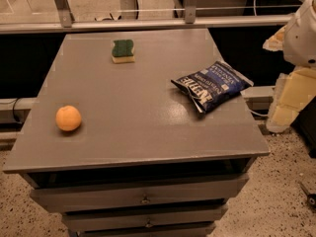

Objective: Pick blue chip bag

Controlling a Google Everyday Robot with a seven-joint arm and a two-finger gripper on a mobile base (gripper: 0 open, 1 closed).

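Presently blue chip bag (212, 85) on table (138, 112), claw (286, 107) off-table nearby.

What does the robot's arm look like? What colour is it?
The arm has a smooth, rounded white shell. Below it, at the picture's right edge beside the grey table, the gripper looks blocky and pale cream-yellow, with flat angular sides.

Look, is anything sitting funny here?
Yes: the crinkly dark blue chip bag lies askew, one corner poking past the right edge of the grey table. The gripper hangs off to the right, apart from it.
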